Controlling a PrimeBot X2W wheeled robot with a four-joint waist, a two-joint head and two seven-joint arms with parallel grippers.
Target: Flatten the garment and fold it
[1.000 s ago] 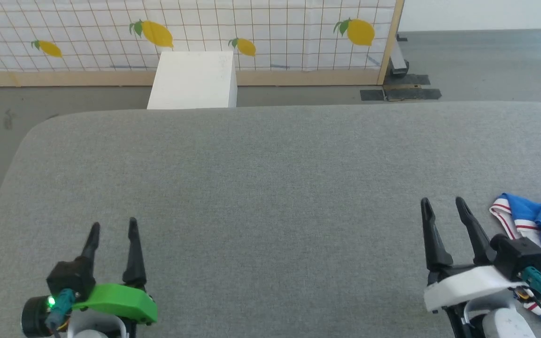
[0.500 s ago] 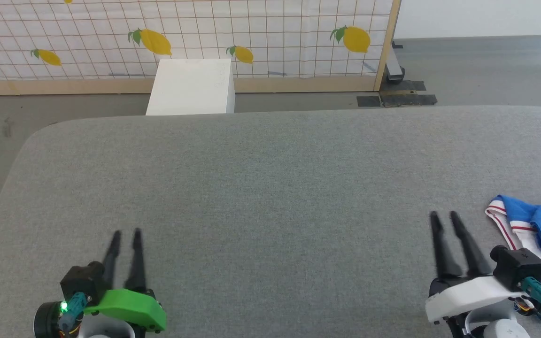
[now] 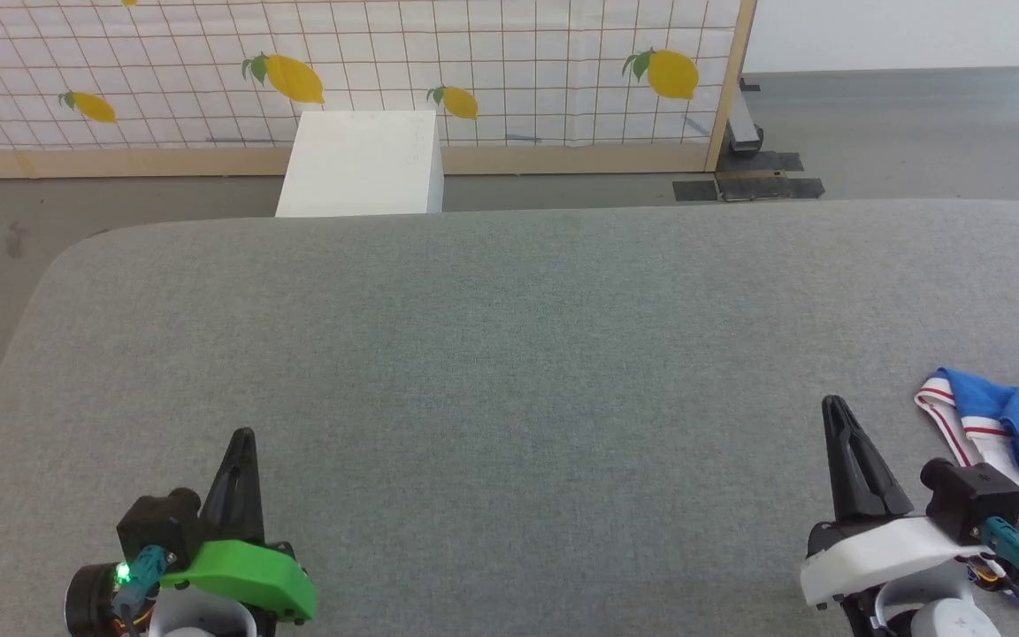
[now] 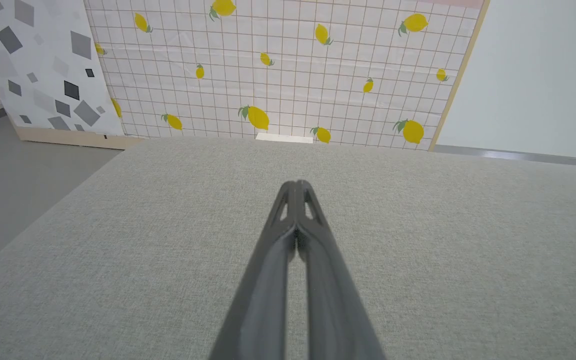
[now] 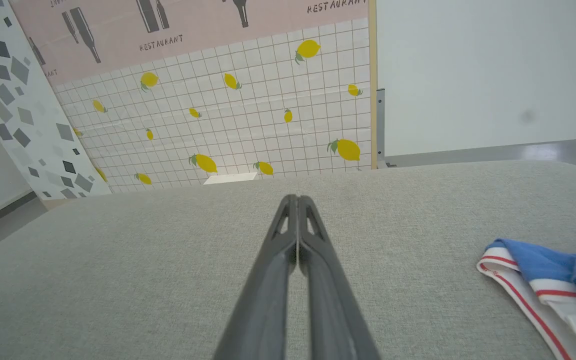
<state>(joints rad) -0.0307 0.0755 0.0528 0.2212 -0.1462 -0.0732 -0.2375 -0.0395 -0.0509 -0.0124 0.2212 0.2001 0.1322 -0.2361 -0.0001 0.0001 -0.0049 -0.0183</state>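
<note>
Head: my left end effector (image 3: pixel 242 435) and right end effector (image 3: pixel 831 403) are both pinched closed and empty above the grey woven surface (image 3: pixel 509 354). White box (image 3: pixel 359 164) sits past its far edge.
Left wrist: tips touching.
Right wrist: garment (image 5: pixel 533 257) crumpled right of my fingers. Soft blue jersey, striped edge nearest them, long axis unclear.

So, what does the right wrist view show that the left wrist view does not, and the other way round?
Right wrist view, against the left: the garment, crumpled on the table at that view's right, apart from the shut right gripper; also a pink poster reading RESTAURANT. Left wrist view, against the right: the left gripper, shut on nothing. Both share: the grey table, the lemon-tile screen, the speckled panel and a white box behind the table.
</note>
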